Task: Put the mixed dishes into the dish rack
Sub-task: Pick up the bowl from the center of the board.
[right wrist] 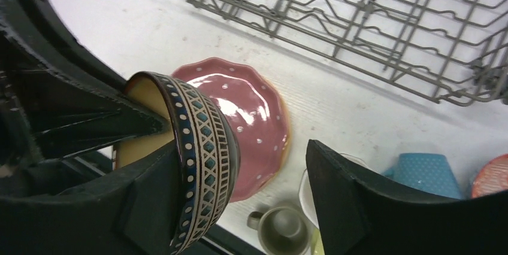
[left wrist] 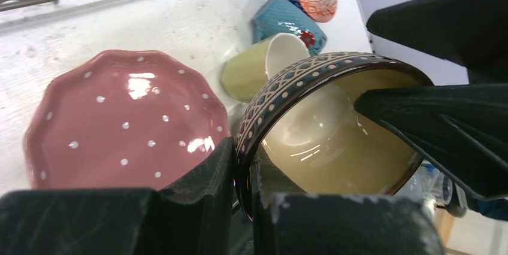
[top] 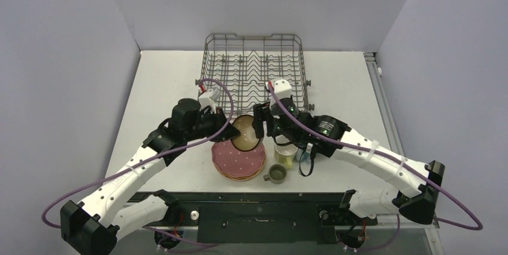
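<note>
The main risk is a dropped dish during what looks like a hand-over. The dark brown bowl (top: pixel 244 134) hangs in the air on the near side of the dish rack (top: pixel 299 57), tipped on edge, and only the left pincer (left wrist: pixel 242 189) grasps it, clenched on a thin bit of the rim. The right pincer (top: pixel 259 129) is spread wide, straddling the bowl's wall with one finger on the cream inside and the other well apart from the patterned outside. If the left lets go before the right has closed, or the right closes off-centre on that glossy curved wall, the bowl could twist out and fall.

Straight below it, also on the near side of the rack, sits the pink dotted plate (top: pixel 236 159) on top of a stack, with the yellow mug (top: pixel 284 154) and the small grey-olive mug (top: pixel 276 173) close by (a fall there could chip two dishes at once). A push between the two arms could also lever the rim out of the left grip.

The bowl itself is glazed, dark brown outside with a band of blue and cream lattice and dots below the rim, and shiny cream within. The rack holds no dishes that I can see
</note>
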### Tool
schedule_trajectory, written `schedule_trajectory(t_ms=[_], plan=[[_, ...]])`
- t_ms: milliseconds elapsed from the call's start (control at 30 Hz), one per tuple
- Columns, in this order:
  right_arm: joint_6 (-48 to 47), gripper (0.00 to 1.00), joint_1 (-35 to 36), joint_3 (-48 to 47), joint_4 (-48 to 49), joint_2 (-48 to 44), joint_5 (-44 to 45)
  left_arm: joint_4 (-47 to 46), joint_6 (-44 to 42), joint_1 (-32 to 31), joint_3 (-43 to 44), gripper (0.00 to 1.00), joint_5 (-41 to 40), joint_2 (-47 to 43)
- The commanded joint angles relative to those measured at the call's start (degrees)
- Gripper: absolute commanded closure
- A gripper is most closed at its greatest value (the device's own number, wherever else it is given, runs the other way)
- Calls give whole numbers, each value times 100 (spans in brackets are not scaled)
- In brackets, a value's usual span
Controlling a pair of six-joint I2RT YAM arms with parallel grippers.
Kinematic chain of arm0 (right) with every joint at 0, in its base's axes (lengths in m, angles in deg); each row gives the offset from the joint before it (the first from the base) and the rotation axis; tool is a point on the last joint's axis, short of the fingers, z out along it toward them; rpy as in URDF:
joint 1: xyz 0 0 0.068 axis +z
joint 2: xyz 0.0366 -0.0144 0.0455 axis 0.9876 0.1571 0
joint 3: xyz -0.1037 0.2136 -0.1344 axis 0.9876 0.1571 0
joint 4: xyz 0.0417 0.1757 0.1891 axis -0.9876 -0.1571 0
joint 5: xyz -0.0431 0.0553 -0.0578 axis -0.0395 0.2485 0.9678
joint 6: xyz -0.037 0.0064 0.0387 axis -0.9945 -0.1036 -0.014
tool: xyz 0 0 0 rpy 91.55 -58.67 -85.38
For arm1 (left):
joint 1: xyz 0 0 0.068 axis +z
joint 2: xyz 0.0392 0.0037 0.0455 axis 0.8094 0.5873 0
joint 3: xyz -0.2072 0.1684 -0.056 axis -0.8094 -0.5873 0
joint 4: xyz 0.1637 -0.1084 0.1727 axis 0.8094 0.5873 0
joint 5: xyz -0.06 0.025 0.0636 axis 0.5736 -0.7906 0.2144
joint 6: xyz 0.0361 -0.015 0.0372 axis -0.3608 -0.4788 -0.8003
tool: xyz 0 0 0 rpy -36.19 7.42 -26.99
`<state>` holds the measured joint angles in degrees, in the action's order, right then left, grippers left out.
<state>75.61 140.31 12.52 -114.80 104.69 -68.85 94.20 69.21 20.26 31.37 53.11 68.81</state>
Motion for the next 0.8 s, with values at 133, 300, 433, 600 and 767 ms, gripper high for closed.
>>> schedule_trajectory(t_ms=[133,300,433,600,767], plan=[[309,21,-324,1022,1445,-1311,-1925,-1627,490,313,-401,100,1340,-355],[976,17,-499,1723,2409,-1868,-2615,-2419,792,442,-720,100,1659,-431],[1380,16,-559,2036,2857,-2025,-2882,-3000,1115,529,-905,100,1908,-451],[1624,16,-548,2209,3095,-2039,-2999,-3580,1455,613,-1025,100,2150,-480],[1831,16,-550,2311,3340,-2062,-2962,-3839,1642,667,-1114,100,2287,-503]])
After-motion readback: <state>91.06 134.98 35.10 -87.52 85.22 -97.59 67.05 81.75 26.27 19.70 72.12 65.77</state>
